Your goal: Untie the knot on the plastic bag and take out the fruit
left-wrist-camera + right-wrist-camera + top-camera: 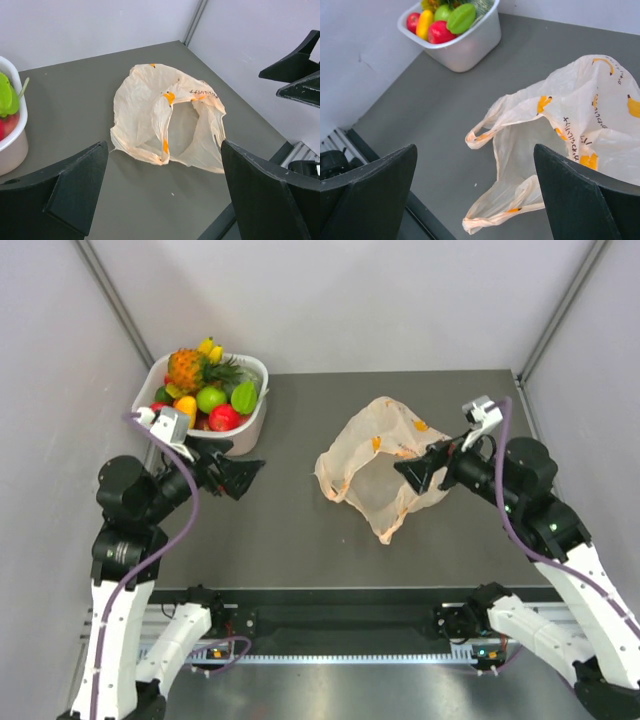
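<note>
The peach-orange plastic bag (375, 465) lies flat and slack in the middle of the table, its mouth open; it also shows in the left wrist view (165, 120) and the right wrist view (570, 125). No knot shows; the two handle loops (482, 134) lie loose and apart. I see no fruit in the bag. The toy fruit (205, 390) is piled in the white tub (256, 420) at the back left. My left gripper (245, 475) is open and empty beside the tub. My right gripper (415, 472) is open and empty over the bag's right edge.
The tub's wall shows at the left edge of the left wrist view (15, 145) and at the top of the right wrist view (470, 47). Grey walls close in the table on three sides. The rail runs along the near edge (340, 620).
</note>
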`<action>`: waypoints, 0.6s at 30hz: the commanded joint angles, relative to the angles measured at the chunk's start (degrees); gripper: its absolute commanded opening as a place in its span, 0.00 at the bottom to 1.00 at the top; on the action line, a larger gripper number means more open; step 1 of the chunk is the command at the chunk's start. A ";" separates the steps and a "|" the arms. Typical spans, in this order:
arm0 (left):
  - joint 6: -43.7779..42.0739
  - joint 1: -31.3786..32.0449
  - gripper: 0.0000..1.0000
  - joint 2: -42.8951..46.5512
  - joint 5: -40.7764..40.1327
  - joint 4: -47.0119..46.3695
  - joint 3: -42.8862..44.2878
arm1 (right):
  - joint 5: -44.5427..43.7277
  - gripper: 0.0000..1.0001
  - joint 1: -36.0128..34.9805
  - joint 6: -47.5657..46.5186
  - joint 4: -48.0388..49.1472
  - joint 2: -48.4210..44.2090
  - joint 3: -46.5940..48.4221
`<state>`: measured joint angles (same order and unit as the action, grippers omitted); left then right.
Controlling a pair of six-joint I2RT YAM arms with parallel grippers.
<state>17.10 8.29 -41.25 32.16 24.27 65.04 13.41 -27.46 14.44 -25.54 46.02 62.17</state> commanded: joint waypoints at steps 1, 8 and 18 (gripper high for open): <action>-3.30 0.14 0.99 2.92 -1.40 6.14 2.29 | 2.06 1.00 0.57 3.49 4.53 -5.92 -3.18; -6.47 0.23 0.99 12.95 -17.56 10.26 2.29 | -1.28 1.00 0.48 3.93 2.87 -10.07 -6.89; -7.61 0.23 0.99 14.01 -21.79 11.76 2.64 | -1.28 1.00 0.48 3.58 2.16 -7.35 -7.85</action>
<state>10.76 8.36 -26.61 12.08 35.55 66.32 12.71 -27.46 17.82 -24.73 38.46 54.72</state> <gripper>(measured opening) 0.990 0.996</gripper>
